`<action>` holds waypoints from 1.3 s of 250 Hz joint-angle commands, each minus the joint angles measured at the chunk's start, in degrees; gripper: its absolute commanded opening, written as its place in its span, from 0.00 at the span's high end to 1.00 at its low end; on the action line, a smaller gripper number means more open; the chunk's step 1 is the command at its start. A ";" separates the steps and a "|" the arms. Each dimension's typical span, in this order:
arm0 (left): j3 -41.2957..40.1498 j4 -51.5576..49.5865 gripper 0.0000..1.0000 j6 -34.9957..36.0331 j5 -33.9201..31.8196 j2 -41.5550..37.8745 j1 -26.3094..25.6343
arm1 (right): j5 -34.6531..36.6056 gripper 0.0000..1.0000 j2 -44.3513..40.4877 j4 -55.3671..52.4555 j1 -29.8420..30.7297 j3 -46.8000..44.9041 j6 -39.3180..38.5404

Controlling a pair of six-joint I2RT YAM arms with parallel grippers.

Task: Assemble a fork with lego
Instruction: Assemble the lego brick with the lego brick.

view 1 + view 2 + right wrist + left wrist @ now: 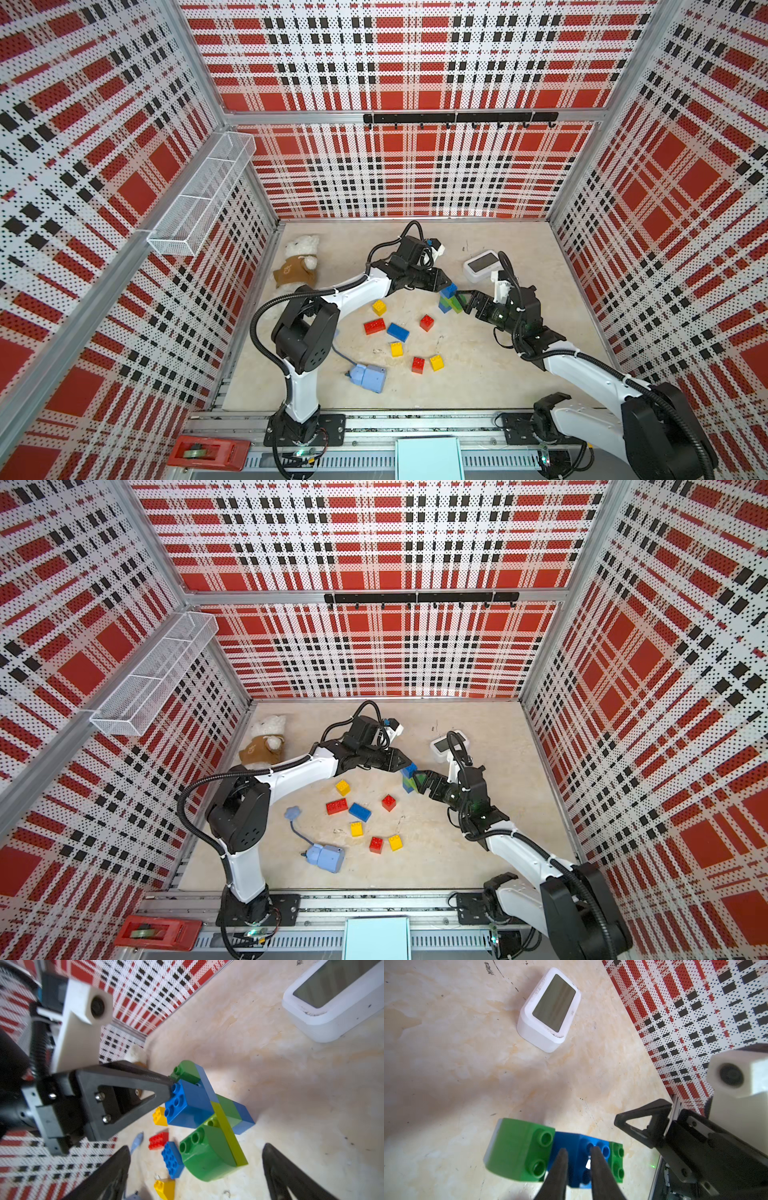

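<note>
A joined lego piece [450, 297] [409, 777] of blue, green, lime and light-blue bricks sits right of the middle of the table. My left gripper [445, 285] [577, 1151] is shut on its blue brick [571, 1147] [193, 1105]. My right gripper [464, 300] [196, 1147] stands open, its fingers wide apart on either side of the curved green brick [207, 1157] without touching it. Several loose red, yellow and blue bricks lie nearer the front, among them a red one [374, 326], a blue one [398, 332] and a yellow one [396, 349].
A white box with a grey screen [481, 266] [550, 1009] stands just behind the right gripper. A plush bear [299, 262] lies at the back left. A pale-blue box with a cord [370, 377] lies front left. Plaid walls close in the table.
</note>
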 commanded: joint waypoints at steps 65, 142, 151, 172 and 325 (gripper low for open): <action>-1.01 -2.17 0.76 0.23 -0.92 -0.78 0.54 | 0.87 0.00 6.11 21.97 -0.12 -7.22 20.25; -0.84 -2.31 0.76 0.32 -0.80 -0.67 0.49 | -2.16 0.03 16.93 38.67 -0.12 -9.27 25.55; -0.84 -2.39 0.76 0.43 -0.86 -0.70 0.46 | -2.32 0.05 17.81 40.01 -0.15 -9.47 25.90; -0.84 -2.46 0.76 0.45 -0.99 -0.69 0.49 | -2.58 0.10 19.09 41.76 -0.11 -9.67 26.20; -1.01 -2.56 0.76 0.53 -0.98 -0.71 0.36 | -3.72 0.30 23.43 44.98 -0.11 -9.48 27.09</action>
